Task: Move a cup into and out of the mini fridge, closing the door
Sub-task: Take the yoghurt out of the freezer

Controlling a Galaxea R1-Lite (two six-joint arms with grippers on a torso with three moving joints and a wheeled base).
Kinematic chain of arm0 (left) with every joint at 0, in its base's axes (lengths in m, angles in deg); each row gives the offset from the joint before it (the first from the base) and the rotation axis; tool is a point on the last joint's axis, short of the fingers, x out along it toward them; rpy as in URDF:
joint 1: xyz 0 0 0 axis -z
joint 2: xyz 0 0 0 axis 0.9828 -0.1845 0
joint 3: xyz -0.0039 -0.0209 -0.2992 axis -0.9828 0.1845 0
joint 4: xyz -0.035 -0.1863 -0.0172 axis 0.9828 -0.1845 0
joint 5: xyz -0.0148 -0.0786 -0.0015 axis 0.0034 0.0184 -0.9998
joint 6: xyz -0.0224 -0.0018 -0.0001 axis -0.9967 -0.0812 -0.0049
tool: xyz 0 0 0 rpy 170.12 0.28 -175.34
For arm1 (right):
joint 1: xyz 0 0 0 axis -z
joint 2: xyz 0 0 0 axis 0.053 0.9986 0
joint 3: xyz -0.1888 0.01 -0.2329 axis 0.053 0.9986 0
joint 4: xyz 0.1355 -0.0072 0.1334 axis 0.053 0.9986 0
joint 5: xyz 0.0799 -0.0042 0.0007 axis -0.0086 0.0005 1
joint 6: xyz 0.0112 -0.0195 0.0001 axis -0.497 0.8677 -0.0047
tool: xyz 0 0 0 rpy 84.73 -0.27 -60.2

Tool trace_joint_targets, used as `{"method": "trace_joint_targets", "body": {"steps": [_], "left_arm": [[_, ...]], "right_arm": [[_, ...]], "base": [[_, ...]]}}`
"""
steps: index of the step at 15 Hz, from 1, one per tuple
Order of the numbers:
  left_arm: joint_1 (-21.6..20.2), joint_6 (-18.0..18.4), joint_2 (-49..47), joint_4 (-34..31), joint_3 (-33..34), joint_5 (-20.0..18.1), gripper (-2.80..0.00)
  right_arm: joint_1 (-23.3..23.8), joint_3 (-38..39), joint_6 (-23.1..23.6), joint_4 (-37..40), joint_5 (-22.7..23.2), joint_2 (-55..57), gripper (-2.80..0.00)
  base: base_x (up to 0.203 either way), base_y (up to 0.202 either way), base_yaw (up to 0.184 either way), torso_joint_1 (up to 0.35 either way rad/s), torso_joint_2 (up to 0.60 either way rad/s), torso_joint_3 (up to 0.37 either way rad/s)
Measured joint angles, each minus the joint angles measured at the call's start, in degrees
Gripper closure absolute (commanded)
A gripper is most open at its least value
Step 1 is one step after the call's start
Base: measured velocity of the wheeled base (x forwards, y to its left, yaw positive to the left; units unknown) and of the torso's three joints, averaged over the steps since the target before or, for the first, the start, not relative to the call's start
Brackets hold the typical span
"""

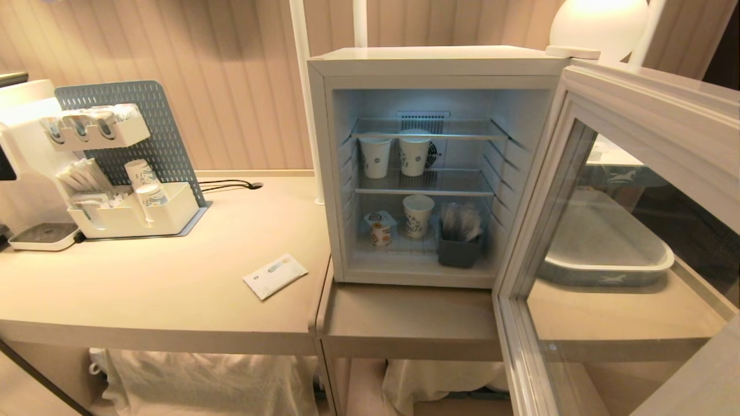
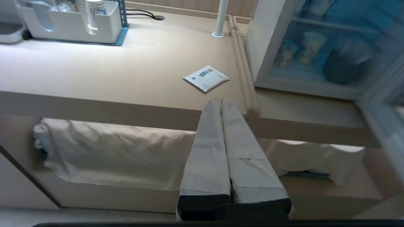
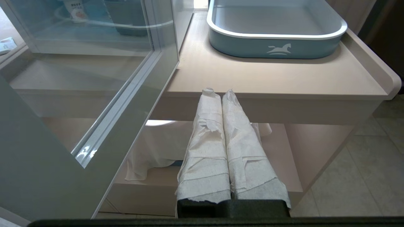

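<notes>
The white mini fridge (image 1: 430, 60) stands on the counter with its glass door (image 1: 624, 190) swung wide open to the right. On its bottom shelf, at the left, sits the cup (image 1: 380, 227), a small white tub with an orange mark; it also shows dimly in the left wrist view as the cup (image 2: 285, 55). My left gripper (image 2: 220, 101) is shut and empty, low in front of the counter's front edge, left of the fridge. My right gripper (image 3: 218, 92) is shut and empty, below the counter edge beside the open door (image 3: 132, 94). Neither arm shows in the head view.
Paper cups stand in the fridge, two above (image 1: 376, 155) and one below (image 1: 417, 215), beside a grey bin (image 1: 459, 245). A white packet (image 1: 274, 275) lies on the counter. An organiser rack (image 1: 124, 190) stands at the far left, a blue-grey tray (image 3: 274, 30) at the right.
</notes>
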Motion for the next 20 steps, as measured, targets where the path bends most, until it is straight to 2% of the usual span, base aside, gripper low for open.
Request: {"method": "trace_joint_targets", "body": {"steps": [1,3,5,6,7,8,10,15,20], "left_arm": [[0.04,3.21,2.17,4.36,5.51,0.51,0.00],[-0.05,8.81,5.11,17.57,19.06,2.09,0.00],[-0.07,12.74,7.07,32.36,31.55,2.76,0.00],[-0.10,13.67,7.82,37.27,35.15,3.05,0.00],[-0.14,14.07,8.45,38.34,37.11,3.04,0.00],[-0.16,13.75,8.92,36.42,38.00,2.52,0.00],[-0.16,10.24,9.46,30.43,38.67,2.33,0.00],[-0.10,8.48,9.71,30.49,38.94,2.77,0.00],[-0.16,7.59,9.71,30.50,38.96,2.93,0.00]], "right_arm": [[0.06,0.00,0.00,0.01,0.00,0.00,0.00],[0.04,0.00,0.01,-0.01,0.01,0.00,0.00],[-0.02,0.00,-0.04,-0.01,-0.01,0.00,0.00],[0.00,0.00,0.00,-0.01,-0.01,0.00,0.00],[0.00,0.00,-0.04,-0.01,-0.01,0.00,0.00],[0.00,-0.01,-0.06,-0.01,0.00,0.00,0.00],[0.00,-0.01,-0.04,-0.01,0.00,0.00,0.00],[0.04,-0.01,0.02,0.01,0.00,0.00,0.00],[0.00,-0.11,0.07,0.10,-0.10,0.00,0.00]], "base": [[0.000,0.000,0.000,0.000,0.00,0.000],[0.000,0.000,0.000,0.000,0.00,0.000],[0.000,0.000,0.000,0.000,0.00,0.000],[0.000,0.000,0.000,0.000,0.00,0.000],[0.000,0.000,0.000,0.000,0.00,0.000],[0.000,0.000,0.000,0.000,0.00,0.000],[0.000,0.000,0.000,0.000,0.00,0.000],[-0.015,0.000,0.001,0.001,0.00,0.000],[-0.185,0.000,0.000,0.003,0.00,0.002]]}}
